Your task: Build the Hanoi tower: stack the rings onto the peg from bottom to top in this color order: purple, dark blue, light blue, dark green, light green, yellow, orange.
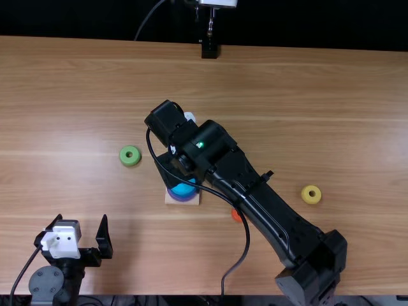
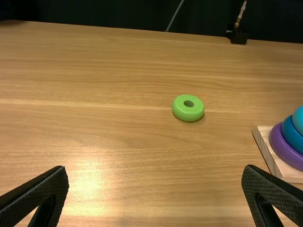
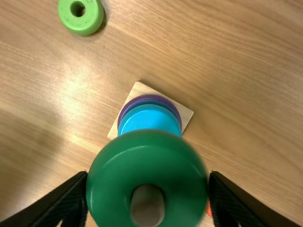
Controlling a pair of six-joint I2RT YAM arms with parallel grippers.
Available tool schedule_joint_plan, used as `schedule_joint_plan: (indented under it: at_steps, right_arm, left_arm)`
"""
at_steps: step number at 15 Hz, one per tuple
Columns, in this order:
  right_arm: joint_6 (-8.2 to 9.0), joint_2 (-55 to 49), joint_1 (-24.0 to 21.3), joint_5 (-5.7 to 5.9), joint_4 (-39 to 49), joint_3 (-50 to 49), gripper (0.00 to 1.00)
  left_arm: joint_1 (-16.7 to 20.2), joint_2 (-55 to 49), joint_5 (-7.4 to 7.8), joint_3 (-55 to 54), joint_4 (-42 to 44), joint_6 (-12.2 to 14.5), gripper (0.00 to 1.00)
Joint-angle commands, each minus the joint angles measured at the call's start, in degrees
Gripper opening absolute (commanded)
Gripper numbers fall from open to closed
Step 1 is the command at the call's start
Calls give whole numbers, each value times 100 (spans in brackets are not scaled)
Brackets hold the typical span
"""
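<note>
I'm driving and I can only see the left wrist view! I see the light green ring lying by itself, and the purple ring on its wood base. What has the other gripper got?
Observer: The right gripper has the dark green ring between its fingers.
Operator: Ooh! Is the peg lined up with the hole?
Observer: The right wrist view shows the rounded tip of the peg inside the ring's hole.
Operator: Cool! And where's yellow?
Observer: In the top view, the yellow ring lies flat on the table, off to the right of the right arm.
</note>
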Motion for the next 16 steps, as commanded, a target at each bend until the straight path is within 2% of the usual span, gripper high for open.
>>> schedule_joint_plan:
  at_steps: [1,6,9,10,12,14,15,16]
  right_arm:
    - [61,-2,-60,39,3,-97,100]
    - [72,-90,-51,49,119,185,100]
    - [40,-934,-174,60,394,308,100]
    - [-23,-1268,-438,60,995,167,100]
    - [-44,-2129,-1264,123,2577,-1063,100]
    - [-65,-3246,-1862,418,4560,-2522,100]
    - [-160,-3667,-2169,450,5414,-3225,100]
    - [-477,-4133,-2477,450,6131,-3885,100]
  left_arm:
    - [56,-62,51,-633,-446,56,100]
    - [56,-62,51,-633,-446,56,100]
    - [56,-62,51,-633,-446,56,100]
    - [56,-62,51,-633,-446,56,100]
    - [56,-62,51,-633,-446,56,100]
    - [56,-62,51,-633,-446,56,100]
    - [56,-62,51,-633,-446,56,100]
    - [56,-62,51,-633,-446,56,100]
